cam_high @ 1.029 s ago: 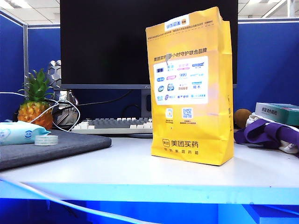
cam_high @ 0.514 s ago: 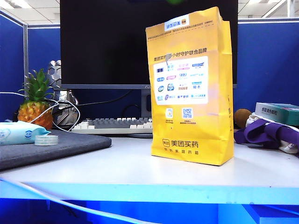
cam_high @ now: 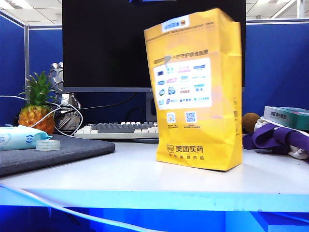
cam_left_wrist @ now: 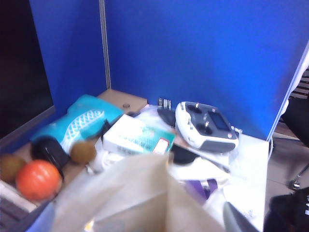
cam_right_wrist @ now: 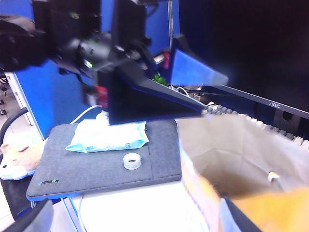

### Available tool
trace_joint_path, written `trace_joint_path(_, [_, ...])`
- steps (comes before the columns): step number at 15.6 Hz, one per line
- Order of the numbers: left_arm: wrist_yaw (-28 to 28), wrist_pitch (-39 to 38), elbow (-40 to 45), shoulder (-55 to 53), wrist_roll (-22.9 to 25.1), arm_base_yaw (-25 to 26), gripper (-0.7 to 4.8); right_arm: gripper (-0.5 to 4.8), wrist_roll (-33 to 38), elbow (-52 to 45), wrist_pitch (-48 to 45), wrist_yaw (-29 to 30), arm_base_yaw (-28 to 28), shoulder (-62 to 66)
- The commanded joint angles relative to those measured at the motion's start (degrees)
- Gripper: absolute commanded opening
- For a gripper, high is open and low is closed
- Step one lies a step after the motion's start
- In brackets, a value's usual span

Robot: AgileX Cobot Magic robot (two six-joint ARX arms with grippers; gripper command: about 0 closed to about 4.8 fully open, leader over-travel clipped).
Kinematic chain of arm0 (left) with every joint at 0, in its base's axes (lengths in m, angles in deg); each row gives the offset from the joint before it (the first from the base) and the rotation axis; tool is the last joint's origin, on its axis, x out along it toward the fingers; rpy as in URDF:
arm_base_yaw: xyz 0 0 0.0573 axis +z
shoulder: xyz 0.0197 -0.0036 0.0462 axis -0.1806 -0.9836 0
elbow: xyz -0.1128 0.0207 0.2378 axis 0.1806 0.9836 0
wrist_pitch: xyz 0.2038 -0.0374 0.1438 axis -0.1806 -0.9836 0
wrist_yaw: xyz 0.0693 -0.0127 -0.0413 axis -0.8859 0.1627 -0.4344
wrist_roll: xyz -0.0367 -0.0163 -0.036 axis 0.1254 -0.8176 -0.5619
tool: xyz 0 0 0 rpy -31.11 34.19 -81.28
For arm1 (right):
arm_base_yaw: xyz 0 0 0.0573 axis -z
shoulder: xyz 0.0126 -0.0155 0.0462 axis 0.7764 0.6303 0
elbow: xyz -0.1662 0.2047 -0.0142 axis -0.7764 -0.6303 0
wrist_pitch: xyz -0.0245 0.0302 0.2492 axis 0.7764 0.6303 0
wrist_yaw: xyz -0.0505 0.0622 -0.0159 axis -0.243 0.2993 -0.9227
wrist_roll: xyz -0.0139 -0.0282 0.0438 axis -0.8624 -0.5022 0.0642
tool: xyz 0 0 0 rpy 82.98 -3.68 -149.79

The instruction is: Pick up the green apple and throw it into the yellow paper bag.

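I read black lettering "美团买药" near the base of the yellow paper bag (cam_high: 198,96). Its white panel carries small logos, with two QR codes below it, too small to read. The monitor (cam_right_wrist: 270,53) bezel reads "AOC".

We've got a pineapple (cam_high: 36,108) sitting at the far left, a wet wipes pack (cam_high: 19,137) and tape roll (cam_high: 48,145) on the grey laptop sleeve (cam_high: 58,152), a keyboard (cam_high: 118,129) under the big dark monitor (cam_high: 108,46), and purple cloth (cam_high: 277,137) off right.
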Motion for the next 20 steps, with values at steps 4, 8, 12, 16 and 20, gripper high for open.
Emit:
trace_joint_path(4, [-16.87, -31.58, -0.50, 22.18, 24.59, 0.09, 4.79, 4.79, -0.63, 0.22, -0.55, -2.19, 0.15, -2.38])
trace_joint_path(8, [-23.87, -47.74, 1.49, 34.99, 23.80, 1.09, 4.79, 4.79, -5.57, 0.20, 1.09, -12.41, 0.09, -10.49])
trace_joint_path(12, [-31.10, -48.26, 14.95, 52.11, 17.29, 1.09, 4.79, 4.79, -5.03, -1.57, 4.35, -15.17, 0.00, -24.63])
trace_joint_path(16, [-38.49, -46.51, 32.06, 74.38, 8.31, 1.09, 4.79, 4.79, 6.97, -10.29, 3.91, -14.53, -0.02, -36.98])
trace_joint_path(20, [-50.05, -33.24, 45.03, 93.02, 2.34, 1.09, 4.79, 4.79, 10.19, -24.00, 1.92, -15.80, -0.02, -39.98])
